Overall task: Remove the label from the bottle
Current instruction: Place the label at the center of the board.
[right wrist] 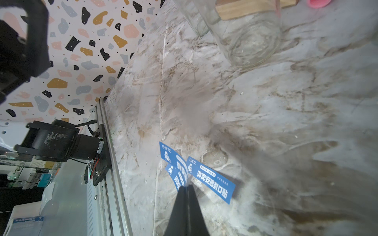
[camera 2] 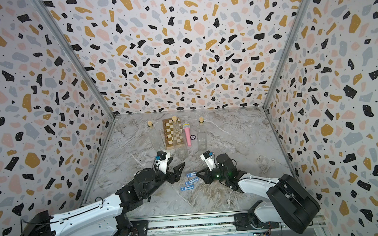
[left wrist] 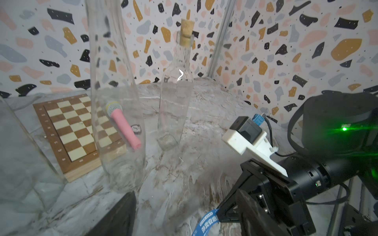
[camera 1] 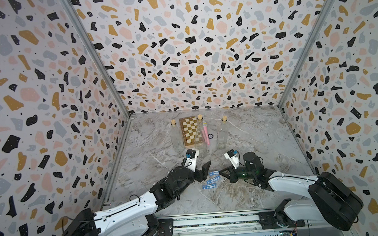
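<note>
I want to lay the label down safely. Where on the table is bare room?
Bare marble: from the right bottle to the right wall; left of the left bottle; between the blue labels and the front rail. Crowded: the chessboard, microphone and bottles at the back.

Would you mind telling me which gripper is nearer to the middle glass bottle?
Left. The left gripper sits open just in front of the middle glass bottle; the right gripper is farther off to its side, shut on a blue label.

Each blue rectangular paper label point(right wrist: 211, 180) carries white Chinese characters, 外卖安心封口贴, beside a small rider logo. The wooden chessboard point(left wrist: 71, 126) has edge markings too small to read.
</note>
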